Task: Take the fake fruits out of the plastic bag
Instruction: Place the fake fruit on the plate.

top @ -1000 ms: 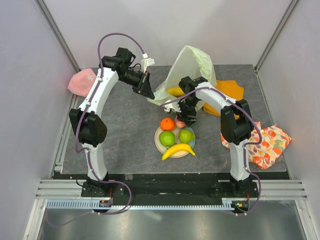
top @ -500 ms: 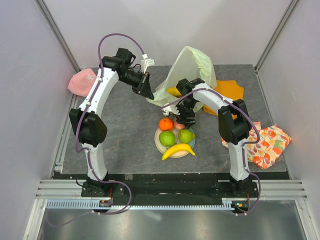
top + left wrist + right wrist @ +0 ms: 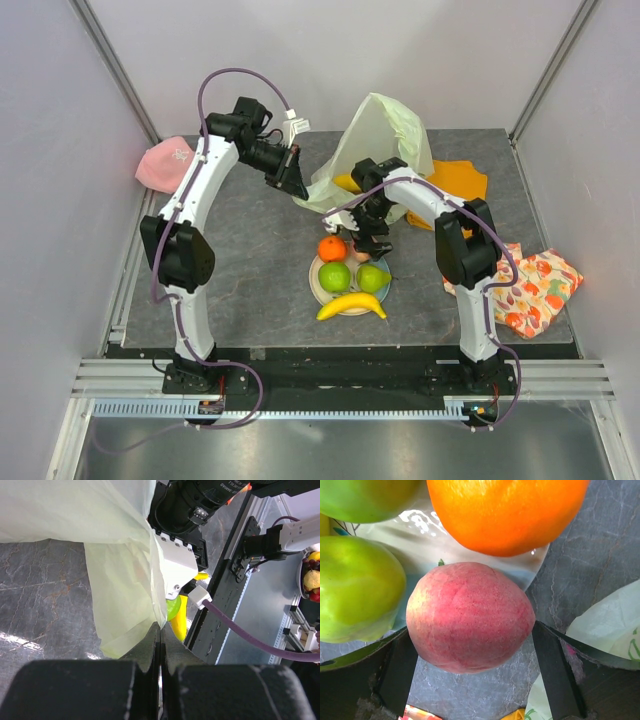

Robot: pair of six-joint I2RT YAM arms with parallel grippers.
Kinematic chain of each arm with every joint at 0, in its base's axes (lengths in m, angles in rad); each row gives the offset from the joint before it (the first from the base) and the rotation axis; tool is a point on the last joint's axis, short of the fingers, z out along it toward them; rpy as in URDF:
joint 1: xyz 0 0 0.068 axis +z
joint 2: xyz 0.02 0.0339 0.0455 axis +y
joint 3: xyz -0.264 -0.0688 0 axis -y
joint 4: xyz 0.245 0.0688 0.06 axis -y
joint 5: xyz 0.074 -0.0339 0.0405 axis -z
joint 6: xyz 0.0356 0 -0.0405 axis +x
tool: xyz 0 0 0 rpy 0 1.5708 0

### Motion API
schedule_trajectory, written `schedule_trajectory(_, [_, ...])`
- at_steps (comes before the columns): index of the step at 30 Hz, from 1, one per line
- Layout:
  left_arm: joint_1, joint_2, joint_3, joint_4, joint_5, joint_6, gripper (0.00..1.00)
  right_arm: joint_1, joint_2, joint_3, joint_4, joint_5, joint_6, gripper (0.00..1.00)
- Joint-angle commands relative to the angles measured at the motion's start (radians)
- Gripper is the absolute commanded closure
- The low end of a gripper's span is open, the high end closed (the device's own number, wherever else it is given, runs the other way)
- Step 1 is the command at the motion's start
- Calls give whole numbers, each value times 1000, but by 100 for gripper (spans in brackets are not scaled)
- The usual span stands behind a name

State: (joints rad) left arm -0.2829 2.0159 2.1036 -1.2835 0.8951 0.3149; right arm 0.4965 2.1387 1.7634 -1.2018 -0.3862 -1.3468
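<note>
The pale yellow-green plastic bag (image 3: 385, 130) stands bunched at the back of the table. My left gripper (image 3: 290, 176) is shut on the bag's edge (image 3: 120, 580) and holds it up. A yellow fruit (image 3: 348, 183) shows at the bag's mouth. On the cream-and-blue plate (image 3: 314, 278) lie an orange (image 3: 333, 248), a green apple (image 3: 335, 276), a green pear (image 3: 372, 277) and a banana (image 3: 350, 306). My right gripper (image 3: 370, 243) hangs over the plate's far rim. Its fingers are spread on either side of a pink peach (image 3: 470, 615), which rests at the rim (image 3: 445, 545).
An orange cloth (image 3: 455, 180) lies behind the bag at right. A patterned cloth (image 3: 535, 290) lies by the right arm. A pink cap (image 3: 165, 165) sits at the far left. Grey walls close in the table on three sides.
My right gripper's fingers spread around the peach at the plate's far rim. The banana slid slightly left on the plate. The left arm stayed still, holding the bag.
</note>
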Motion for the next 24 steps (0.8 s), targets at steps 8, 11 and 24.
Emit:
schedule_trajectory(8, [2, 37, 50, 16, 50, -16, 98, -67, -98, 21, -45, 79, -72, 2])
schedule_trajectory(11, [2, 44, 61, 16, 62, -16, 98, -87, -140, -7, -65, 82, -80, 2])
schedule_trajectory(24, [1, 61, 91, 16, 80, -23, 98, -76, -186, -30, 51, 7, 107, 26])
